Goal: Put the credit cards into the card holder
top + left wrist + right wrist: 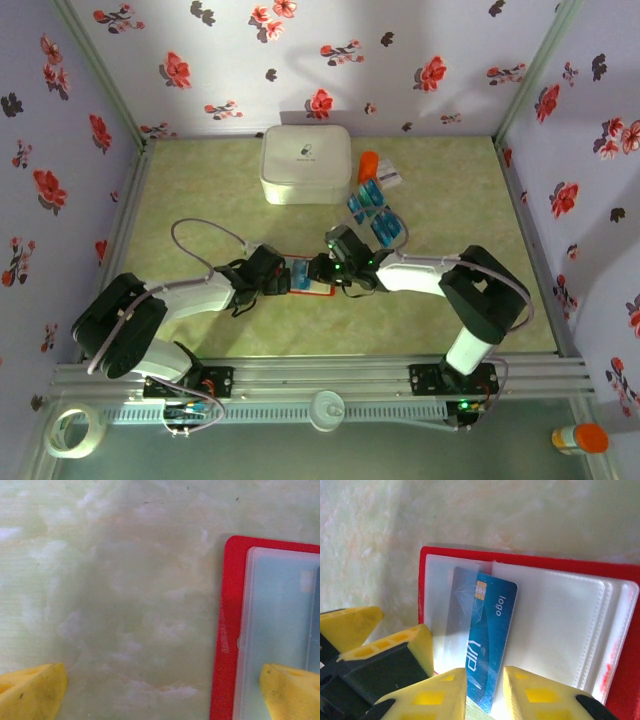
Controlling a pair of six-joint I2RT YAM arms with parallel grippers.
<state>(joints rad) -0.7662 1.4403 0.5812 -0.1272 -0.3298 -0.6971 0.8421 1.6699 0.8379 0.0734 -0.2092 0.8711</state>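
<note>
Teal credit card (487, 630): long axis near-vert., chip end up-frame, in card holder (545, 565); R gripper (485, 692) astride, grip unclear; L gripper (162, 690) wide.

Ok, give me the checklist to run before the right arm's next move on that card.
1. Card holder lying open, sleeves up: ok.
2. Card fully in its sleeve: not ok; it is only partly under the clear pocket, and tilted.
3. Right gripper clear of the card: cannot tell; its jaws stand slightly apart with the card's near end between them.
4. Left gripper open: ok; one finger is over the holder's edge, and whether it is pressing cannot tell.
5. Remaining credit cards lying in the open beside the white box: ok.
</note>
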